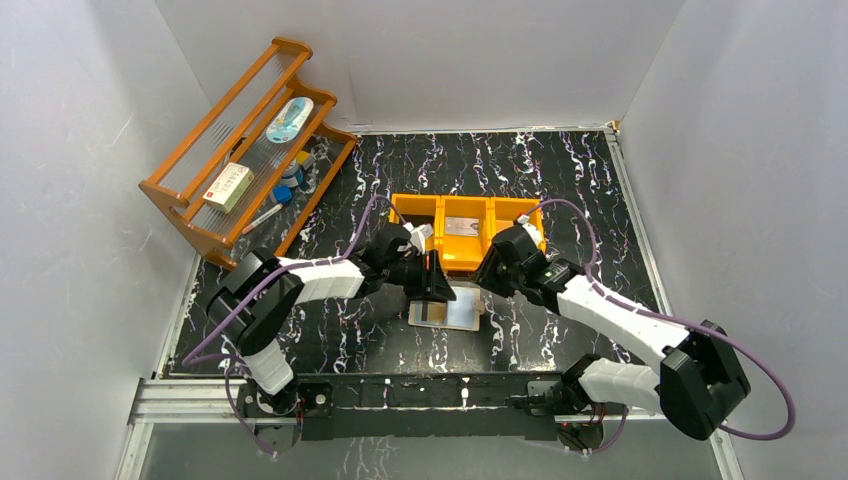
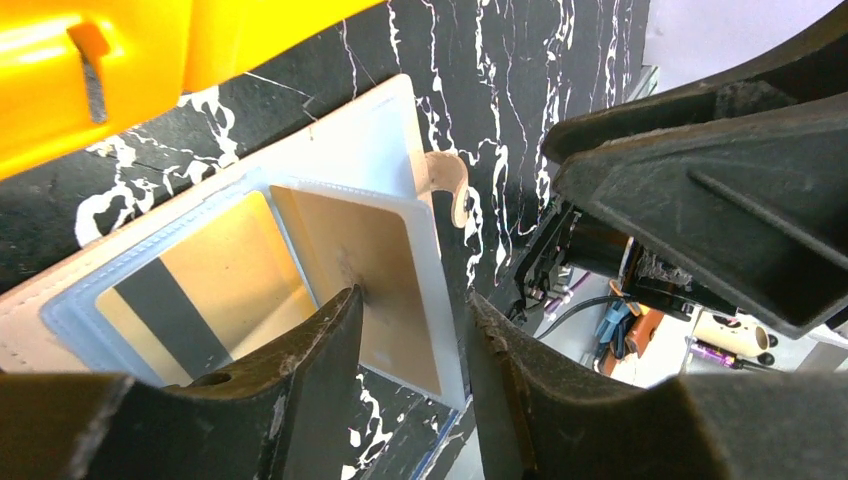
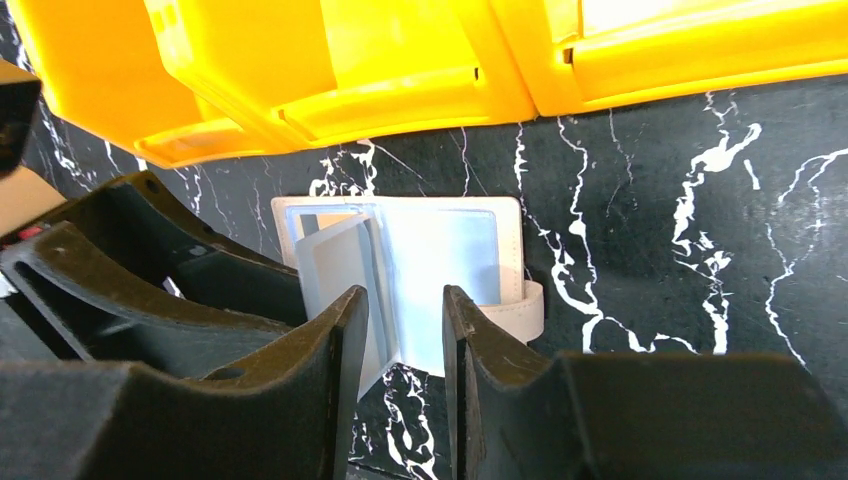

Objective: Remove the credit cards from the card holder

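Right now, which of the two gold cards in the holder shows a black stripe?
The card lying flat in the holder: a black stripe crosses it. The other card, in the raised sleeve, looks plain gold.

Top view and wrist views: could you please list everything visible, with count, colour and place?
card holder: one, beige, lying open before the tray.
cards: two showing, gold, inside its sleeves.
tray: one, orange, mid-table.
rack: one, brown wood, far left, holding small packages.
table: one, black marbled.
left gripper: one, black, open over the holder's left half.
right gripper: one, black, open above the holder, on its right.
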### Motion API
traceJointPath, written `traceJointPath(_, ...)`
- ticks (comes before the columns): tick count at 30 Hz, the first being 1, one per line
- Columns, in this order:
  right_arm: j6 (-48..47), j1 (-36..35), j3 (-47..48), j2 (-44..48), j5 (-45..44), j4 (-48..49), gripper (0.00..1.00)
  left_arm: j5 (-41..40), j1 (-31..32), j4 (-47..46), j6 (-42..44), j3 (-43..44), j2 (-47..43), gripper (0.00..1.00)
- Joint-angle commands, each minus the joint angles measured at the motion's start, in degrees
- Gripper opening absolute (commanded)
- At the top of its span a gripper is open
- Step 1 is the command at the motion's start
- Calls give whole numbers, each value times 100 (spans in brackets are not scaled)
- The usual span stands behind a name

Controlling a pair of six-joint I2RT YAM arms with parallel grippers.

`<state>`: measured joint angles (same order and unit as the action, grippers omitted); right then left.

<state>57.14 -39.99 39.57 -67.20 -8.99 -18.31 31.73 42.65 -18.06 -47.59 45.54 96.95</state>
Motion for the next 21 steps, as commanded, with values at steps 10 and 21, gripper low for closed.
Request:
traceJointPath(10,121,-17,-146,428,-296,73,43,246,94,70,220,277,-87,44)
traceJointPath(21,-440,-18,140,-787,1213,420,35,-1211,33,858,116,-314,-954,47)
